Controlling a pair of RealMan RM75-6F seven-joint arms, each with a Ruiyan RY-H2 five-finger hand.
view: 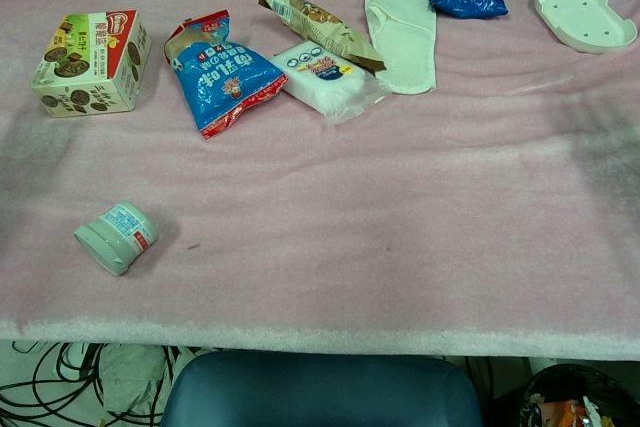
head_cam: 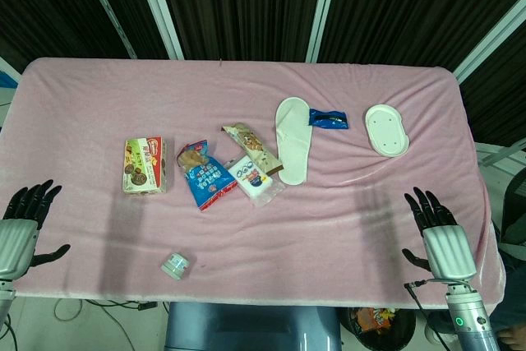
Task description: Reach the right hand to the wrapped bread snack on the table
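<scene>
The wrapped bread snack is a long brown packet lying slantwise at the middle of the pink table; the chest view shows the bread snack resting partly on a white tissue pack. My right hand hovers at the front right edge of the table, fingers spread and holding nothing, well to the right of and nearer than the snack. At the front left edge my left hand is likewise spread and empty. Neither hand appears in the chest view.
A blue-and-red snack bag and a biscuit box lie left of the snack. A white slipper, a blue wrapper and a white oval dish lie to its right. A small jar lies near the front edge.
</scene>
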